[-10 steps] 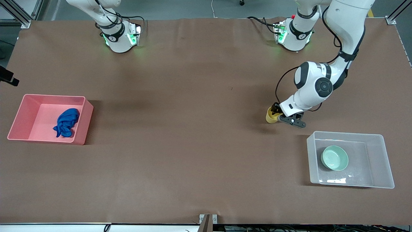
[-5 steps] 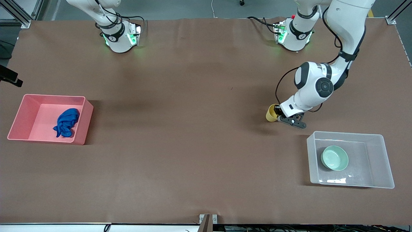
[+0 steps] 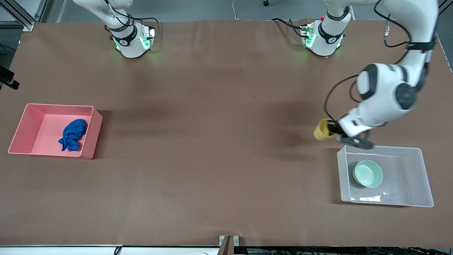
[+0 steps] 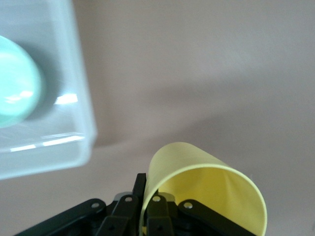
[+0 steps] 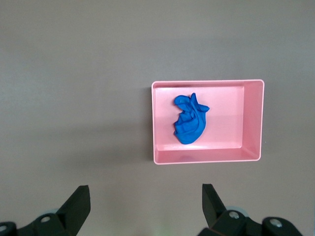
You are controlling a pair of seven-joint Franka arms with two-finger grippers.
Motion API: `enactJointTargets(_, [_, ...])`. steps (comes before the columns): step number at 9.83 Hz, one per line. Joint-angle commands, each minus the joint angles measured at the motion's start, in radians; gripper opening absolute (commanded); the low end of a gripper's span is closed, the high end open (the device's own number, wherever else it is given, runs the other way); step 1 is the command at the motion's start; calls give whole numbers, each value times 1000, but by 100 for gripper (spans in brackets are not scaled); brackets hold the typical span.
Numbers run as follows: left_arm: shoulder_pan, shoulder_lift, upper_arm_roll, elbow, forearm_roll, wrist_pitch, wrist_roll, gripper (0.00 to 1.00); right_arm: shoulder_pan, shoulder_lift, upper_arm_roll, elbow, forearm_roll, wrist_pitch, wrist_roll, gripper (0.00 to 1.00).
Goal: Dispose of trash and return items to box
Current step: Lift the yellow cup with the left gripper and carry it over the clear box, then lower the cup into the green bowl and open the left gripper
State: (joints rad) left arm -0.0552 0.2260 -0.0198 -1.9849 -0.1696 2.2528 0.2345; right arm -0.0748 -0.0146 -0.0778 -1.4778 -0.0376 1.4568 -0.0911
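Note:
My left gripper [image 3: 332, 130] is shut on the wall of the yellow cup [image 3: 321, 130] and holds it tilted in the air, over the table just beside the clear box [image 3: 421, 177]. In the left wrist view the cup [image 4: 206, 189] has its rim pinched between the fingers [image 4: 147, 209], and the box corner [image 4: 74, 98] shows. The mint-green bowl [image 3: 368, 173] sits in the box and shows in the left wrist view [image 4: 15, 88] too. The blue rag [image 3: 73, 134] lies in the pink bin [image 3: 91, 141]. My right gripper [image 5: 145, 204] is open, high over the table; the rag [image 5: 189, 123] shows below it.
The pink bin [image 5: 253, 123] stands at the right arm's end of the table, the clear box at the left arm's end. Brown table surface lies between them. The right arm waits near its base.
My left gripper has lifted the yellow cup and carried it toward the clear box. The right arm, rag and bowl have not moved.

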Motion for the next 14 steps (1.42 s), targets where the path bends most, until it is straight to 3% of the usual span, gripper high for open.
enactJointTargets(1, [-3,181,97,214,18,-16,48,1,-14,4,16,13,-7,-18,-9,100])
enactJointTargets(4, [2,384,190,432,5,-16,63,1,-13,4,16,16,-2,-18,-10,100])
enactJointTargets(5, [0,432,237,449,4,-16,86,1,-13,4,16,16,-1,-18,-9,100])
enactJointTargets(8, [2,504,245,449,4,-1,97,3,-13,4,16,19,1,-18,-10,100])
enactJointTargets(9, [2,522,245,446,5,35,95,11,-11,4,16,19,2,-18,-10,100])
enactJointTargets(10, [2,527,247,446,8,54,95,48,-11,4,16,19,2,-18,-10,100])
enactJointTargets(11, [0,512,247,446,8,54,95,93,-13,4,16,19,2,-18,-10,100])
enactJointTargets(12, [-2,462,250,437,16,45,98,100,-13,4,16,19,2,-18,-13,100])
enactJointTargets(14, [-23,333,251,422,21,-42,85,100,-13,4,16,19,2,-18,-13,100])
